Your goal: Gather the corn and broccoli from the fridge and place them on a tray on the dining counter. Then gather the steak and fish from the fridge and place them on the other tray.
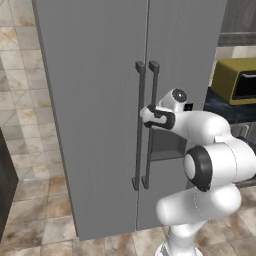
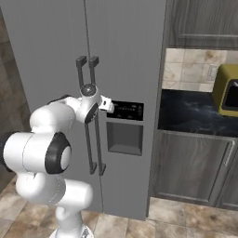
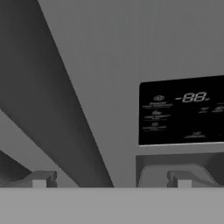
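The fridge stands shut, a tall matte grey cabinet with two long dark vertical handles at its middle seam. My gripper is open, right up against the doors at mid-height of the handles. In the hand view a dark handle runs diagonally, passing between my two fingertips, and nothing is held. The corn, broccoli, steak and fish are hidden behind the closed doors. The trays and the dining counter are out of view.
A black display panel and a dispenser recess sit on the right door. Right of the fridge is a black counter over grey cabinets, with a yellow appliance on it. The floor is tiled.
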Available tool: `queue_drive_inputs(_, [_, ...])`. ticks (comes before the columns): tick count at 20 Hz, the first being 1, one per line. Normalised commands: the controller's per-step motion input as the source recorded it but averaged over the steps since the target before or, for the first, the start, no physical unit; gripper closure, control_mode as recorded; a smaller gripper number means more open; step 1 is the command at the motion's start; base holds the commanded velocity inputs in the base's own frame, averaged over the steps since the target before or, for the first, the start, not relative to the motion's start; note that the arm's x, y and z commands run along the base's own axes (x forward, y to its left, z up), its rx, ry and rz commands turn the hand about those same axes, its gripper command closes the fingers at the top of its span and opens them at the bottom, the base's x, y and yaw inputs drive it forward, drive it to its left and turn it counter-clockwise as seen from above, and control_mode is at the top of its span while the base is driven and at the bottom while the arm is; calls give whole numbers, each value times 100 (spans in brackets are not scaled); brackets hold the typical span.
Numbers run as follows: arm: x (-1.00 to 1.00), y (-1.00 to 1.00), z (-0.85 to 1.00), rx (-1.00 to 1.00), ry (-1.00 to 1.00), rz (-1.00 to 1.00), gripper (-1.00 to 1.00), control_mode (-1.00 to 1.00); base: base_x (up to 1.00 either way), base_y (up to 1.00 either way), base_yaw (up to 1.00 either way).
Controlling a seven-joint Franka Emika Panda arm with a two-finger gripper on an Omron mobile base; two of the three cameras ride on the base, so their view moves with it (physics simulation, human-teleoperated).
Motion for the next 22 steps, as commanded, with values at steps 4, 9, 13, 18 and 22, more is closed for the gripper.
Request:
queue_drive_inputs(4, [16, 0, -14, 0, -4, 0, -100, -100, 0, 0, 0])
queue_drive_inputs(9, [31, 0, -9, 0, 0, 0, -100, -100, 0, 0, 0])
queue_drive_inputs(13, [39, 0, -12, 2, 0, 0, -100, -100, 0, 0, 0])
queue_drive_inputs(18, [13, 0, -5, 0, 0, 0, 100, -100, 0, 0, 0])
queue_drive_inputs(22, [-1, 0, -2, 0, 0, 0, 100, -100, 0, 0, 0])
